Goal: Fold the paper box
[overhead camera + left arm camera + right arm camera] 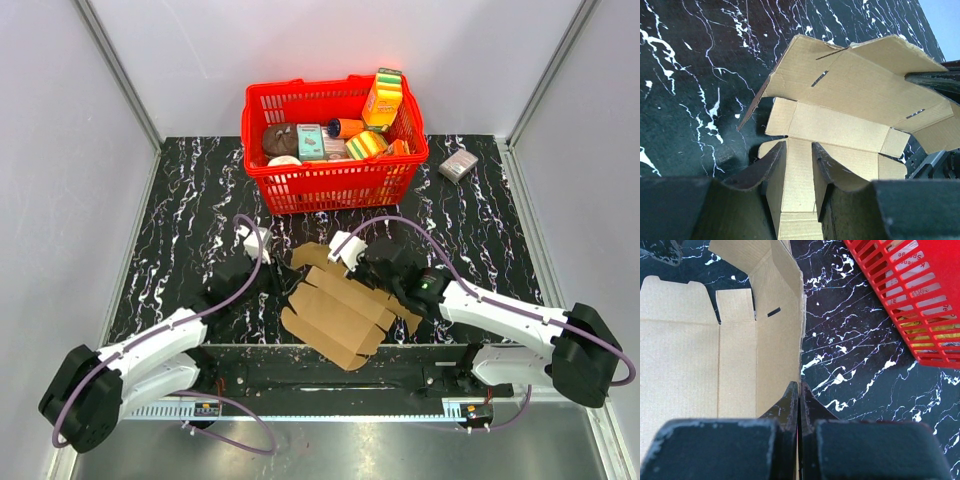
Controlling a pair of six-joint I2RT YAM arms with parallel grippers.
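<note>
The paper box is a brown, unprinted cardboard sheet with creases and flaps, lying partly opened between the two arms. My left gripper reaches in from its left side. In the left wrist view the cardboard of the box shows beyond the gap between the fingers of the left gripper, which is partly open and holding nothing. My right gripper is at the sheet's far right edge. Seen from the right wrist, a raised side panel of the box runs into the right gripper, whose jaws are pinched together on it.
A red plastic basket with several printed packages stands behind the sheet, its corner close to the right gripper. A small grey-pink box lies to the basket's right. Black marble tabletop, with white walls on three sides.
</note>
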